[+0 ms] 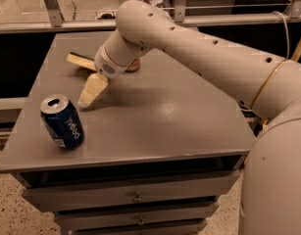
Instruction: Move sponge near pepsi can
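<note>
Dark blue pepsi can (62, 121), white "pepsi" lettering, stands front-left on the grey drawer cabinet (179, 116). The sponge (80, 60) is tipped up behind it. Between them, the gripper (88, 98) points down; grip state cannot be told. The floor (12, 214) is speckled.

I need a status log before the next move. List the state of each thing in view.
sponge: tipped up on the far left of the table, apart from the can; whether it is gripped cannot be told.
can: upright near the front left edge, untouched.
gripper: pointing down, low over the table between sponge and can.
drawers: shut.
</note>
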Action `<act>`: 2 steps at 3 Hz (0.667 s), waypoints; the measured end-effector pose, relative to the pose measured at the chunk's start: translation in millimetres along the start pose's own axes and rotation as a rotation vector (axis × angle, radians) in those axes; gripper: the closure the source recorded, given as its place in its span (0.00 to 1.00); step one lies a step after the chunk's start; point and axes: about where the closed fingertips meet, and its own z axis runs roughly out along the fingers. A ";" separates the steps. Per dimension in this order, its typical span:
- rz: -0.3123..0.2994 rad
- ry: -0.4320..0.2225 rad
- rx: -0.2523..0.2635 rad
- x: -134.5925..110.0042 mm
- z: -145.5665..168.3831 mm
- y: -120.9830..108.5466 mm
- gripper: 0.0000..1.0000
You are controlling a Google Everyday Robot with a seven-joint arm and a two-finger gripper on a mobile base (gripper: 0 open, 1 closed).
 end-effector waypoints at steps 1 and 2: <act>-0.003 -0.025 0.002 -6.5 -1.1 -3.5 0.25; -0.002 -0.037 -0.002 -8.9 -0.9 -3.8 0.48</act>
